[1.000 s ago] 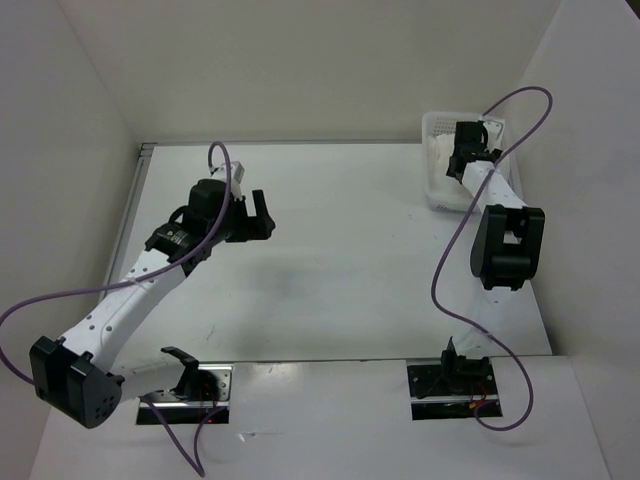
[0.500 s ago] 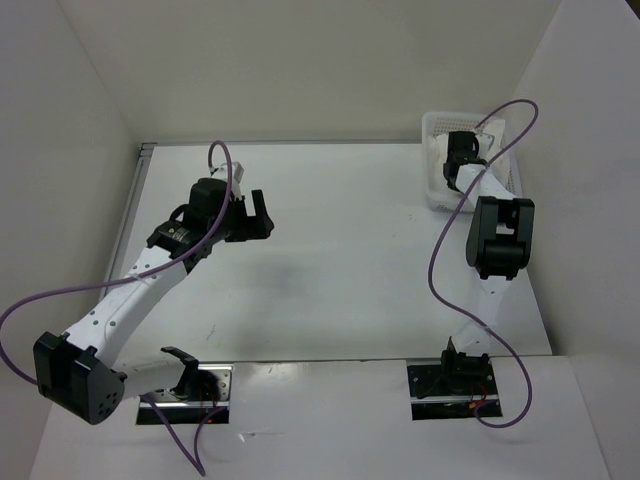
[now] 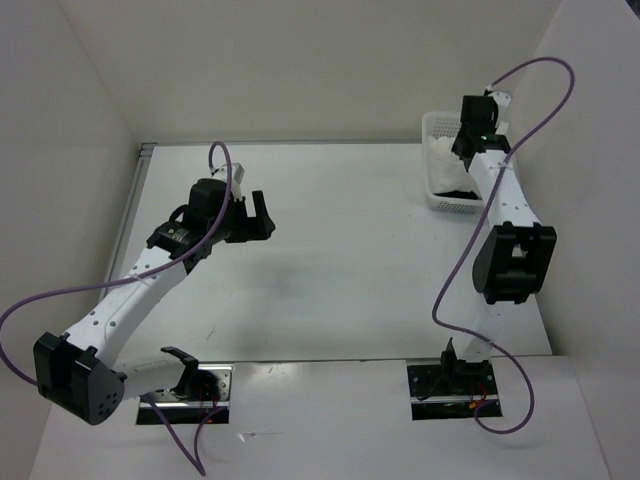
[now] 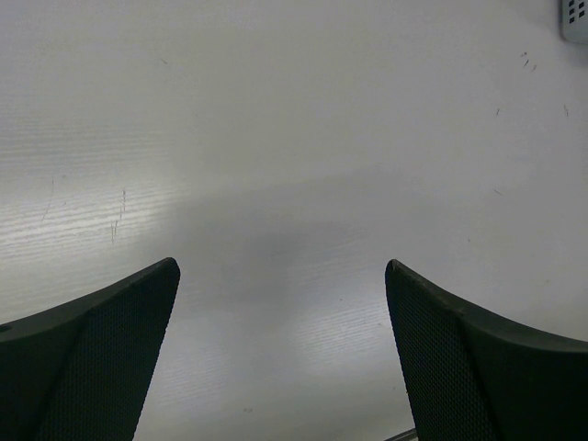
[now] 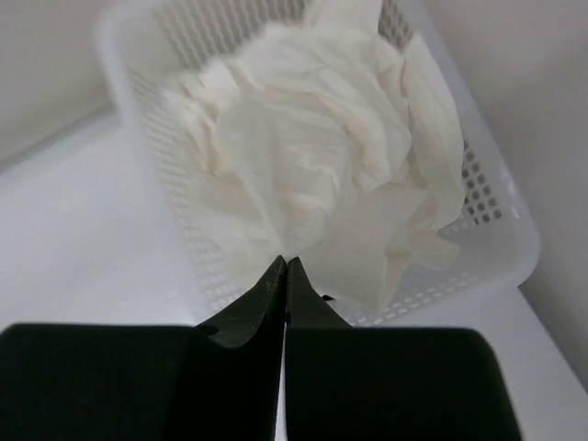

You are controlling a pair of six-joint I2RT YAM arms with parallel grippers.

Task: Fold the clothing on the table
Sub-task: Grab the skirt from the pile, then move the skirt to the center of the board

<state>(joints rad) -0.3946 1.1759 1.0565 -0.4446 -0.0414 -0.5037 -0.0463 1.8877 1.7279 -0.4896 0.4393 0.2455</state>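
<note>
Clothing (image 5: 312,156) lies crumpled in the white mesh basket (image 5: 491,216) at the far right corner of the table (image 3: 350,260), not out on the flat surface. The white fabric fills most of the basket and rises about level with its rim.

Your right gripper (image 5: 285,265) hangs over the near side of that basket with its two fingers pressed tip to tip. From the wrist view you can see white fabric pinched between them, drawn up from the basket. In the top view the same gripper (image 3: 470,128) is above the basket (image 3: 450,203), with the rest of the clothing (image 3: 438,160) beside it.

Your left gripper (image 4: 280,266) is over the left half of the table (image 4: 294,138), well apart from the basket. Its fingers (image 4: 110,358) are spread wide with only bare table surface between them, and it holds nothing. In the top view this gripper (image 3: 262,215) points toward the middle of the table.
</note>
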